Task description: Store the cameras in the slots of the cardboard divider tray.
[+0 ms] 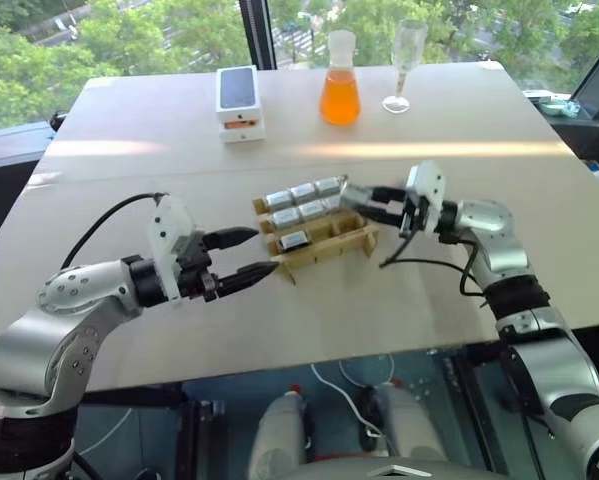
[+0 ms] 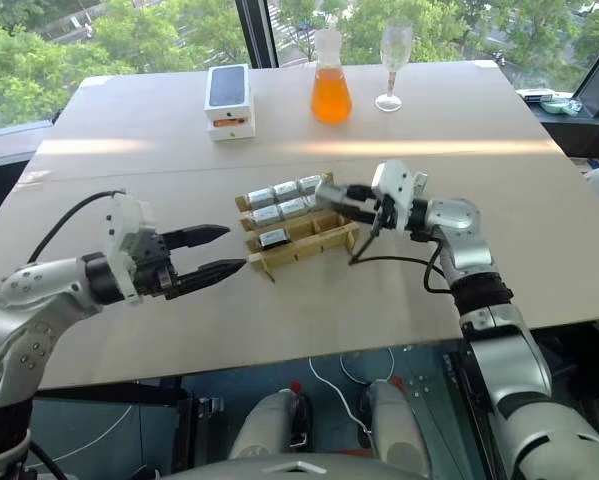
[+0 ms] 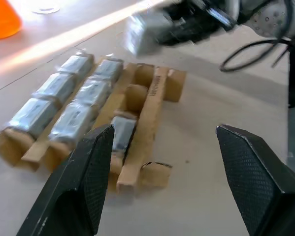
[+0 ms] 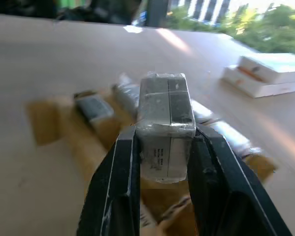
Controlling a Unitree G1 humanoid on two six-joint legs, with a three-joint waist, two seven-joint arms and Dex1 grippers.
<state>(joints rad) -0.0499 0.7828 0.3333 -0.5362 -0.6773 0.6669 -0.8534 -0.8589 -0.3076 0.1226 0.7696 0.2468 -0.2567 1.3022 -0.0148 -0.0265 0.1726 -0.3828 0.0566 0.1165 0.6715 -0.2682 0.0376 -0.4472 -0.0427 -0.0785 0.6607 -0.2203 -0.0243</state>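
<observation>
A: Tray [image 1: 331, 246] is lying at the middle of the table [image 1: 279, 130], its far row and middle row each holding three cameras, its near row holding one at the left end. What are we carrying?

B: We are carrying another camera [image 4: 165, 123] in the right claw [image 4: 162, 147], whose fingers are pinching its two sides; it is hanging over the right end of the tray, above the filled rows.

A: And the left claw [image 1: 241, 256]?

B: It is standing wide open near the tray's left end, holding nothing, clear of the cardboard.

A: How are we doing this step well?

B: In our judgement, we are bringing the camera toward the near row's empty slots, lining its long side up with a slot, lowering it straight between the strips, and letting go only once it is seated, lest the light tray shift.
</observation>
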